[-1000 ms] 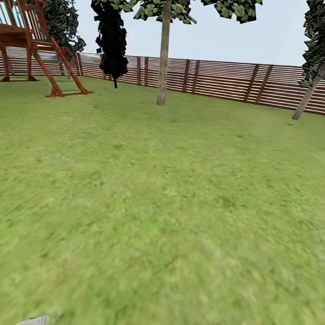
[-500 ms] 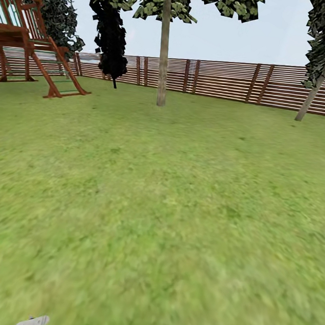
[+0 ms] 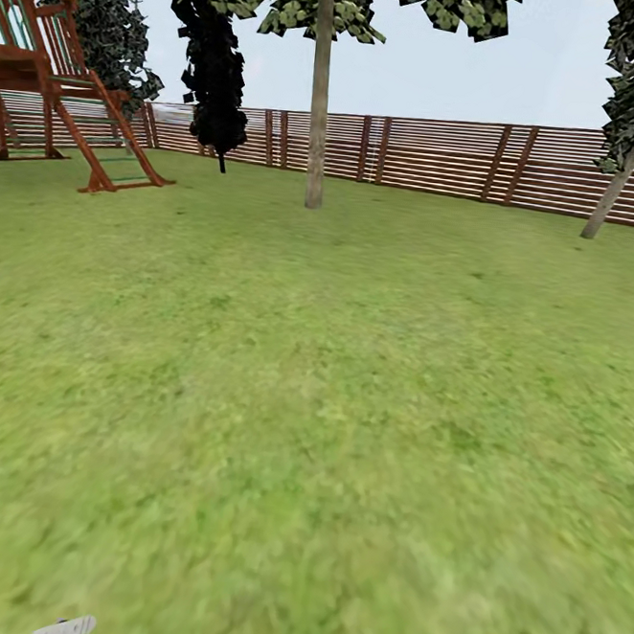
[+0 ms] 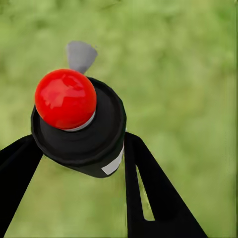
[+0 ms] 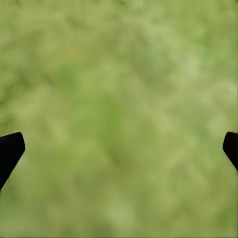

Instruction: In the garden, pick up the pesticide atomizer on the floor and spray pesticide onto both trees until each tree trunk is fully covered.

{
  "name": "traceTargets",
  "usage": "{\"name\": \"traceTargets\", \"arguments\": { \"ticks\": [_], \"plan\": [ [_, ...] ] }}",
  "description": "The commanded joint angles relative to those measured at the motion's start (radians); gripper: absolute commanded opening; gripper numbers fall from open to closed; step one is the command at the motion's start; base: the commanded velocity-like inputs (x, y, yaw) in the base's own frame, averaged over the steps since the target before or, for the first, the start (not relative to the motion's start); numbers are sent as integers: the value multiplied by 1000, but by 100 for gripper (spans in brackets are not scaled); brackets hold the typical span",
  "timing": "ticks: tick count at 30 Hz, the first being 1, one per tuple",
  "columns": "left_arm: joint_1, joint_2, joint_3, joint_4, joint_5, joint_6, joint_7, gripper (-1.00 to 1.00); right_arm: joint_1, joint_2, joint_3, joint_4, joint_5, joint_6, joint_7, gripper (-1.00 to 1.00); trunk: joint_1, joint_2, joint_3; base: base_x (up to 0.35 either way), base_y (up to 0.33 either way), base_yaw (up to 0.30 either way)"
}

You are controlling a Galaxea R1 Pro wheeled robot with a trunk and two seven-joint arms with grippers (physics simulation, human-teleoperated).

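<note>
**Atomizer held in the left claw, trees far across the lawn**

Currently the left claw is closed on the pesticide atomizer: its two black fingers press against opposite sides of the black bottle body. In the left wrist view the bottle's red tip faces the camera, a small white patch shows on the body's side, and a grey shape sits just behind the tip. Blurred green grass lies beyond it.

The right claw is spread wide, its two dark fingertips at opposite edges of the right wrist view, with nothing between them but grass.

From the head view, the lawn stretches ahead to a brown slatted fence. One tree stands upright with a straight pale trunk near the fence, about centre. A second tree with a leaning trunk stands at the far right. A black cypress rises left of the central tree, and a red-brown wooden play frame stands at the far left. Both trees are well apart from the robot.
</note>
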Motion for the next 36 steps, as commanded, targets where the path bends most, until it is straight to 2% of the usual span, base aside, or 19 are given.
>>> {"name": "traceTargets", "arguments": {
  "ticks": [1, 36],
  "plan": [
    [0, 0, 0, 0, 0, 0, 0, -100, 0, 0, 0, 0, 0, 0, 0, 100, 0, 0, 0, 341, 0, 0],
    [0, 0, 0, 0, 0, 0, 0, -100, 0, 0, 0, 0, 1, -1, 0, 100, 0, 0, 0, 341, 0, 0]
  ]
}}
